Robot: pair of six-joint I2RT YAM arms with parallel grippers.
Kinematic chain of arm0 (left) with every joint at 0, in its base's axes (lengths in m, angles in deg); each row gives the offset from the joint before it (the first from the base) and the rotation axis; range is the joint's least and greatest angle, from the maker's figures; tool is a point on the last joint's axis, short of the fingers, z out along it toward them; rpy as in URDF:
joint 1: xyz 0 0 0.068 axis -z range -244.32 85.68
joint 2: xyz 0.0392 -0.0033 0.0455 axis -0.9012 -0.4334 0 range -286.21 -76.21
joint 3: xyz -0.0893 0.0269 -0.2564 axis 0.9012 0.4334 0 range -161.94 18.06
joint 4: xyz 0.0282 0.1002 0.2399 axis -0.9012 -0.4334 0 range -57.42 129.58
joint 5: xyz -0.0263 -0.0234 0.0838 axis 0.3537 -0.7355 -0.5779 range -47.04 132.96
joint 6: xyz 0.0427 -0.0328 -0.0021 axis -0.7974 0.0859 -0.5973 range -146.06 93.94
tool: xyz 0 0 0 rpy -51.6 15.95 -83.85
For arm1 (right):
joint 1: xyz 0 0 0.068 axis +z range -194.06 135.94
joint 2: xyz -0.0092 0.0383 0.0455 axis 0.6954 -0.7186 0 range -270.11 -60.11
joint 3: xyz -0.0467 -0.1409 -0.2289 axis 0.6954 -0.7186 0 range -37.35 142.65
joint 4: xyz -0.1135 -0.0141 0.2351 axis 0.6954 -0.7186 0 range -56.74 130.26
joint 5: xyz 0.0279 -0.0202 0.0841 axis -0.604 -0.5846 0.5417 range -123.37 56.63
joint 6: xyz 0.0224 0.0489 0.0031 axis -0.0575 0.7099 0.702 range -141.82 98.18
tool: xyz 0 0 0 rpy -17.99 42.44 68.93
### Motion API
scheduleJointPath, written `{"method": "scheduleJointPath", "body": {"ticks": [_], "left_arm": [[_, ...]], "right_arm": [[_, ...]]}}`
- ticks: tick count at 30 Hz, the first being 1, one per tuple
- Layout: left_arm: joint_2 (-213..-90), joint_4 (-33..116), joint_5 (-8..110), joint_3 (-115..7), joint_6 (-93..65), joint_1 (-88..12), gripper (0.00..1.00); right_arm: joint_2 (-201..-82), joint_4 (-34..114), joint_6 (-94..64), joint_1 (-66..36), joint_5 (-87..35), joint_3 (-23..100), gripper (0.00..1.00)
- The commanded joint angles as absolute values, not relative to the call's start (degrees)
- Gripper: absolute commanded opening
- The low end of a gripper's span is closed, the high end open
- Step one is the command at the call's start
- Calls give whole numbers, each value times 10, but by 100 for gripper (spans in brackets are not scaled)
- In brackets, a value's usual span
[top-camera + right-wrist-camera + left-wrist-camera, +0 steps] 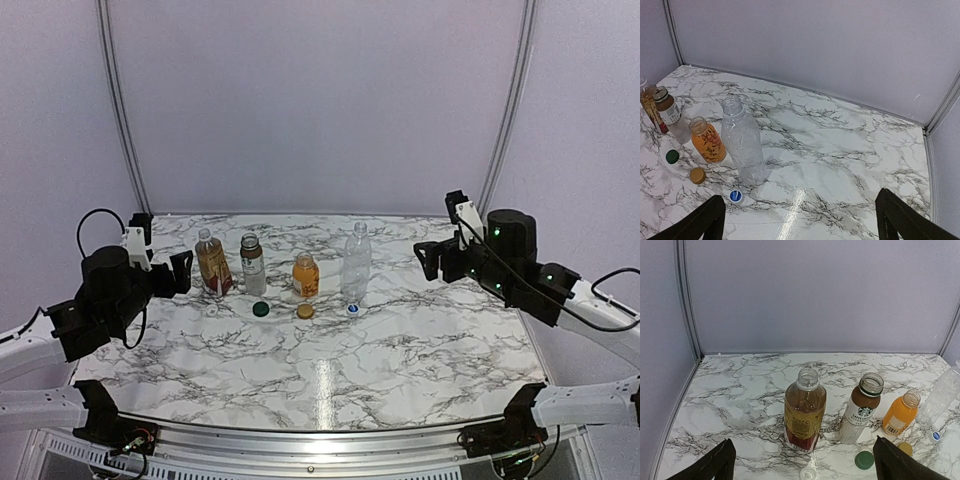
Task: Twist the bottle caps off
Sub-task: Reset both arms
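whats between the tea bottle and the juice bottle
The short bottle with the white label, uncapped, stands between the tea bottle and the juice bottle, clearest in the left wrist view.

The right claw [800,197] gapes wide, empty. Ahead to its left stands a tall clear uncapped plastic bottle [743,145], a round white-and-blue plastic cap [736,195] at its foot; farther left, a small orange juice bottle [708,141], a round orange cap [697,175] and a dark green cap [672,156].

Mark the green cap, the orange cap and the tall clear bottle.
green cap [864,460], left wrist view, top face.
orange cap [697,175], right wrist view, top face.
tall clear bottle [744,145], right wrist view, mid body.
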State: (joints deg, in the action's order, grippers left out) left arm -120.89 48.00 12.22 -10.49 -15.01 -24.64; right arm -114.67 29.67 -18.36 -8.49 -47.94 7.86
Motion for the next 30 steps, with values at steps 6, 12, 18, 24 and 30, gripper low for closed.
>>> {"method": "scheduleJointPath", "body": {"ticks": [6,12,18,24,30], "left_arm": [[-1228,515,133,-88,-162,-249,99],[-1198,530,111,-66,-156,-250,99],[-1127,531,106,-44,-163,-249,99],[-1087,531,108,-37,-160,-249,99],[-1095,531,123,-39,-161,-249,99]], "right_arm": [[-1126,359,-167,-91,-484,36,99],[-1117,371,-161,-91,-484,18,98],[-1079,385,-159,-92,-486,-1,99],[-1049,383,-156,-91,-494,-6,99],[-1042,381,-154,-91,-497,-10,98]]}}
